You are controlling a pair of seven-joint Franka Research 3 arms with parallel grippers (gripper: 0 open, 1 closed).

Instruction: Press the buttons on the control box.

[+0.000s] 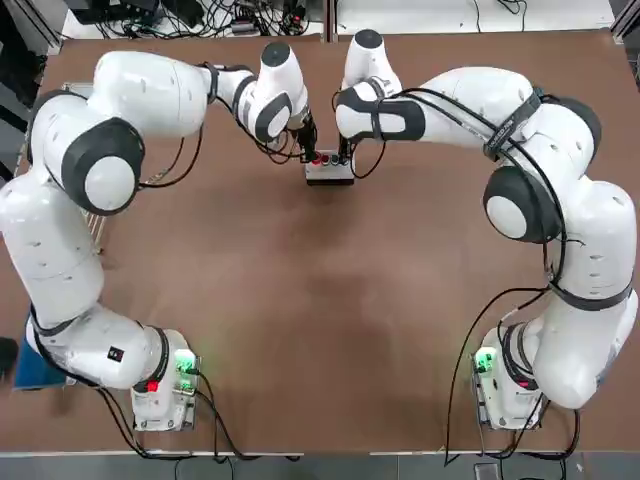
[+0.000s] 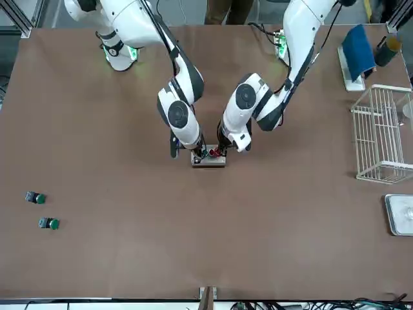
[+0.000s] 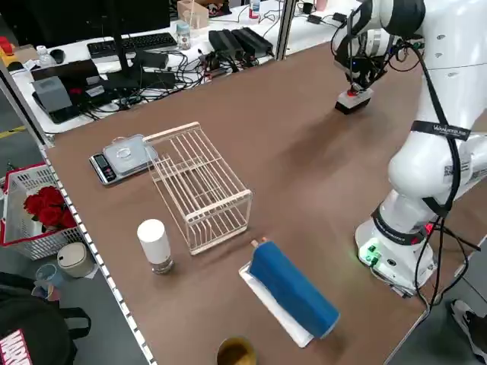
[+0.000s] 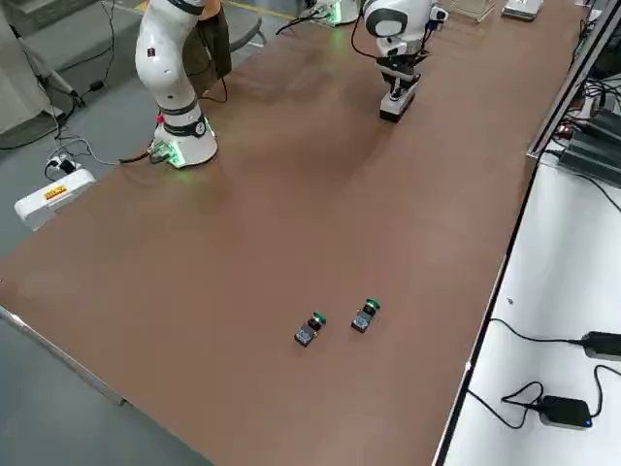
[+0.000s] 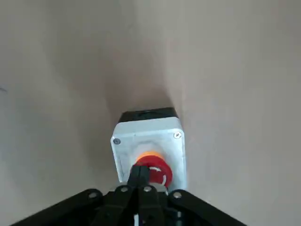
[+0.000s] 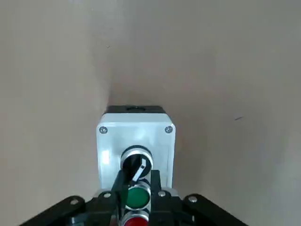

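Control box (image 2: 208, 161), 1, sitting at the table's far side between 2 arms. Left gripper (image 5: 139, 170), closed, hovering by its red button (image 5: 156, 170); right gripper (image 6: 140, 176), partly parted, straddling the green button.

Robotics lab, by the look of it. Two arms (image 1: 70, 230) bolted to a brown table (image 1: 300, 300). Behind table's far edge: desk (image 3: 72, 57) w/ monitor (image 3: 76, 19), keyboard (image 3: 131, 44) & tangled cables (image 3: 163, 80). Beside table, on grey floor (image 3: 99, 319): basket (image 3: 30, 213) w/ red flowers, backpack (image 3: 38, 327). Person's legs (image 2: 227, 10) by table's robot-side edge.
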